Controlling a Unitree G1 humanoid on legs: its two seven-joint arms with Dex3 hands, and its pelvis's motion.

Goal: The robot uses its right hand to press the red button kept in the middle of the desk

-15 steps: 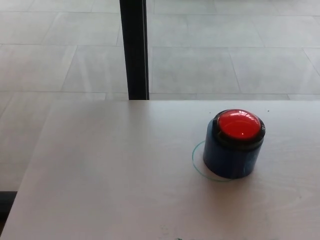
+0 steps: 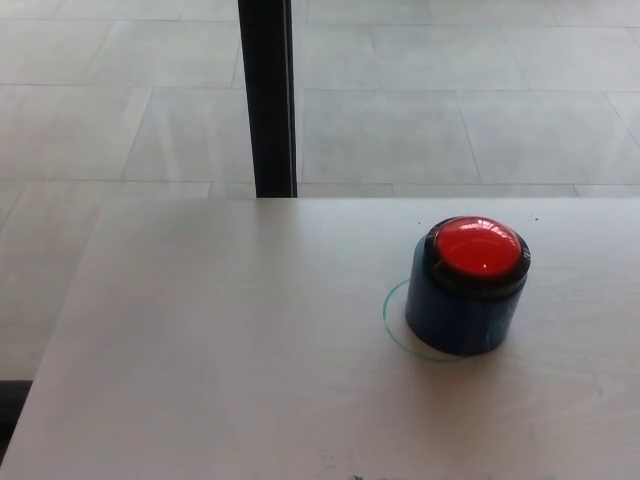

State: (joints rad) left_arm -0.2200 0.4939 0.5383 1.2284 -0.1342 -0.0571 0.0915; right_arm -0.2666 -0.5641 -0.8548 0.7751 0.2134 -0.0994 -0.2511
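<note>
- Black post (image 2: 268,98) stood upright behind the desk's far edge, left of centre; pale tiled floor (image 2: 450,110) beyond.
- Desk (image 2: 220,340) was flat, matte, light wood-grain.
- Red button (image 2: 478,247) sat right of centre: glossy dome in a black collar on a blue cylinder, over a thin drawn circle (image 2: 388,318).
- Neither hand was in view, so finger state couldn't be told.
- Judgement: right hand should come down vertically onto the dome's centre to avoid tipping the base.
</note>
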